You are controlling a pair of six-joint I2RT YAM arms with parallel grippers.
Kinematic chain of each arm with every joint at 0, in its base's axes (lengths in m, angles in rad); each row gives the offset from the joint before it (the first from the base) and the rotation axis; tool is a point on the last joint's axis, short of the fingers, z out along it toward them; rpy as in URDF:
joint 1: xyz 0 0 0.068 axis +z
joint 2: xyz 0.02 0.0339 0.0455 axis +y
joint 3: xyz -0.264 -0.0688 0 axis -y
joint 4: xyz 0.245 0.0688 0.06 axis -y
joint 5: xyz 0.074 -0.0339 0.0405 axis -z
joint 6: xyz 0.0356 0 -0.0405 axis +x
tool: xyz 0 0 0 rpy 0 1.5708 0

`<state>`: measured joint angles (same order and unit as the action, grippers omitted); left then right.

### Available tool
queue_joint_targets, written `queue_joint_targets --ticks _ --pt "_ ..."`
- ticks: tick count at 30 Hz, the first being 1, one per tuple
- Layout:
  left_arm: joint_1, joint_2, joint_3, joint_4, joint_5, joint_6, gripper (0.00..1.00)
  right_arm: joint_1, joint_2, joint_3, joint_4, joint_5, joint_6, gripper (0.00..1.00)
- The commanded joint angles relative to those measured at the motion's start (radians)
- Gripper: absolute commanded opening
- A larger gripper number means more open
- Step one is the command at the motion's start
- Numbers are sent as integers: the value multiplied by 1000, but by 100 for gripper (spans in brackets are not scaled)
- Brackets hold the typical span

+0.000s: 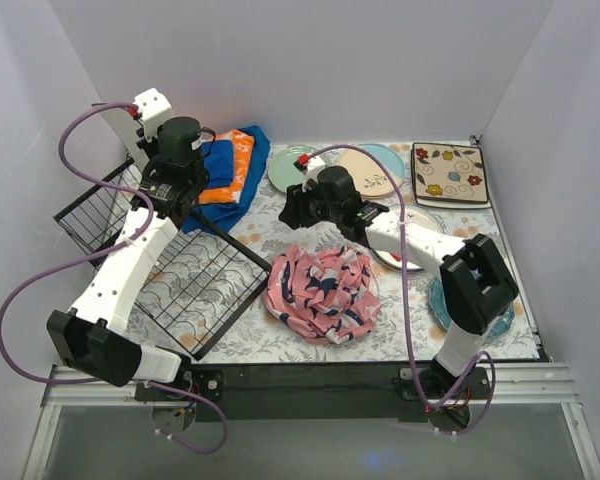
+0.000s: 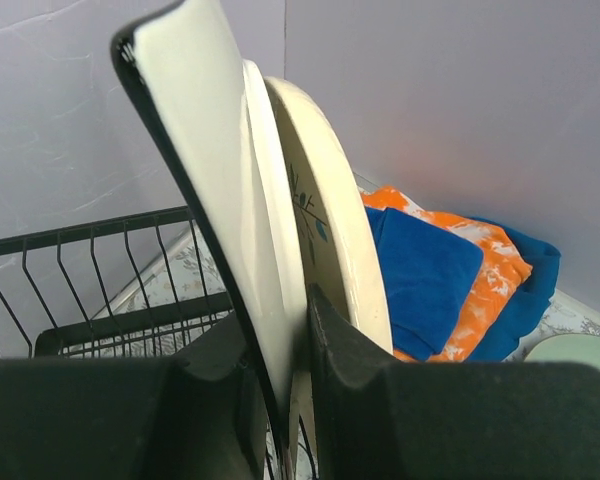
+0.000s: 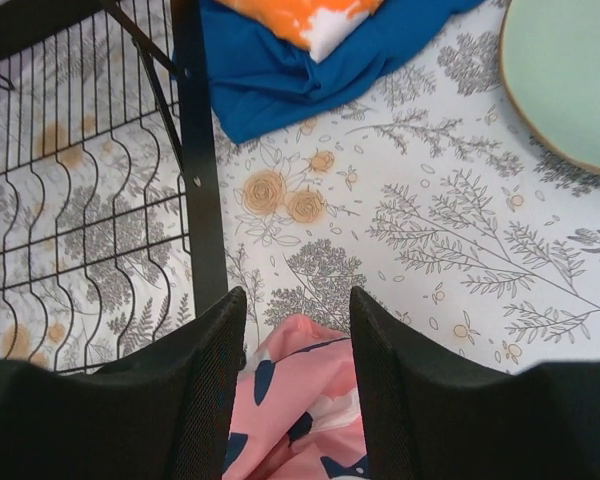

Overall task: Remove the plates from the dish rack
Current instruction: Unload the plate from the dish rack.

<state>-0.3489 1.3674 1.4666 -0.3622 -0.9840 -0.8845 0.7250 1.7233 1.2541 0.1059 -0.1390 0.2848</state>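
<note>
The bench [image 1: 280, 222] has a flower pattern all over. The black wire dish rack [image 1: 195, 285] sits by its left edge, with a grid floor and raised sides. A pink cloth [image 1: 322, 292] lies in the middle, and blue and orange cloths [image 1: 230, 170] lie at the far edge. The square plate [image 1: 449, 174] with flowers is in the far right corner, and a green plate [image 1: 288, 165] lies along the far edge. The left end effector [image 2: 280, 330] pinches a cream plate [image 2: 220, 180] with a dark rim, standing on edge over the rack. A second cream plate [image 2: 325, 230] with a blue mark leans against it. The right end effector [image 3: 298, 300] is part open and holds nothing, low between the rack and the pink cloth.
</note>
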Motion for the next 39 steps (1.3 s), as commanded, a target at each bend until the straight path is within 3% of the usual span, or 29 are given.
queue_joint_targets --ticks 1,8,19,28,39 --pt "-16 -22 84 112 5 120 0 10 64 73 25 -68 -22 52" --pt "-45 -19 113 118 -38 183 0 37 211 156 17 -163 -58 53" --pt "-87 -37 86 170 -81 291 0 65 315 229 5 -159 -47 52" --pt "-90 -71 35 331 -56 399 0 85 345 257 2 -139 -45 51" --pt "-93 -131 -72 470 -5 418 0 86 329 249 -2 -114 -49 51"
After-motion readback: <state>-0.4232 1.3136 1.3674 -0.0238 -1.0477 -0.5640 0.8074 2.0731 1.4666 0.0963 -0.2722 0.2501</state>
